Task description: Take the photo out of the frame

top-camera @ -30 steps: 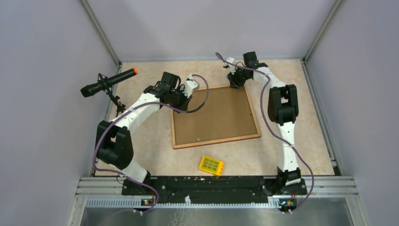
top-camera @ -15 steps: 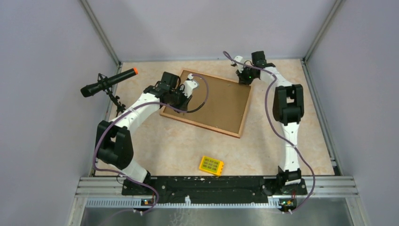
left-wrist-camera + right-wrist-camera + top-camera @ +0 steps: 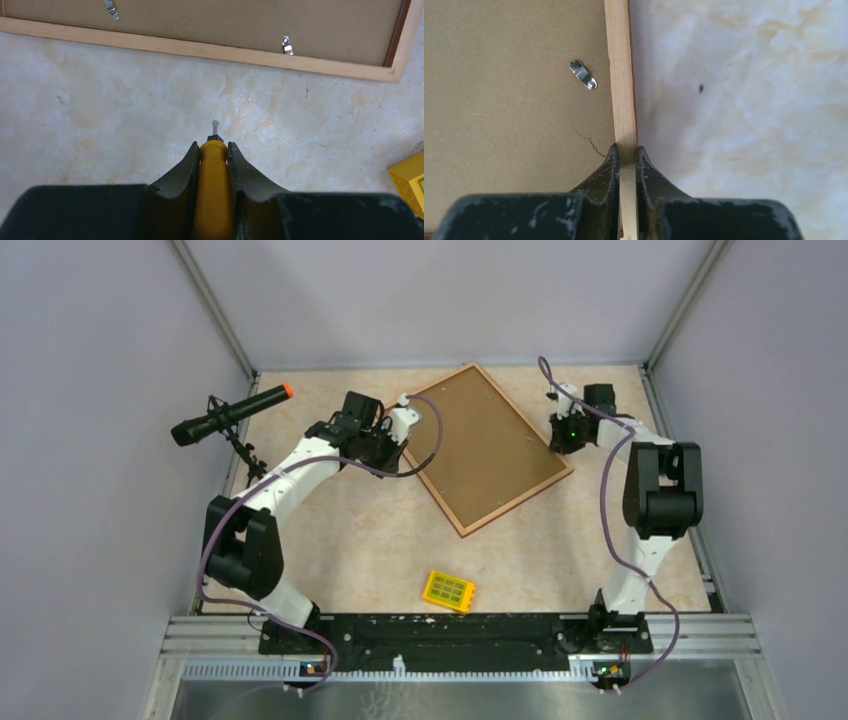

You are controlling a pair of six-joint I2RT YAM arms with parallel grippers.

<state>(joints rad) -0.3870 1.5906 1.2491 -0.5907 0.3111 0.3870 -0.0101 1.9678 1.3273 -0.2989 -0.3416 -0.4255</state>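
The frame (image 3: 490, 445) lies back up on the table, turned diagonally, its brown fibreboard back and light wood rim showing. The photo is hidden beneath the backing. My right gripper (image 3: 560, 435) is shut on the frame's rim near its right corner; in the right wrist view the fingers (image 3: 626, 150) pinch the light wood rim (image 3: 620, 75), with a metal clip (image 3: 584, 75) on the backing beside it. My left gripper (image 3: 400, 430) is shut on a yellow-handled screwdriver (image 3: 214, 190), its tip just short of the frame's rim (image 3: 200, 50). Two clips (image 3: 286, 45) show there.
A small yellow block (image 3: 449, 591) lies near the front middle and shows at the right edge of the left wrist view (image 3: 412, 175). A black microphone with an orange tip (image 3: 230, 415) stands at the left. Walls enclose the table at the back and sides.
My right gripper has swung right and nearer while holding the rim, turning the frame clockwise from nearly square to diagonal. The left arm has stayed in place.
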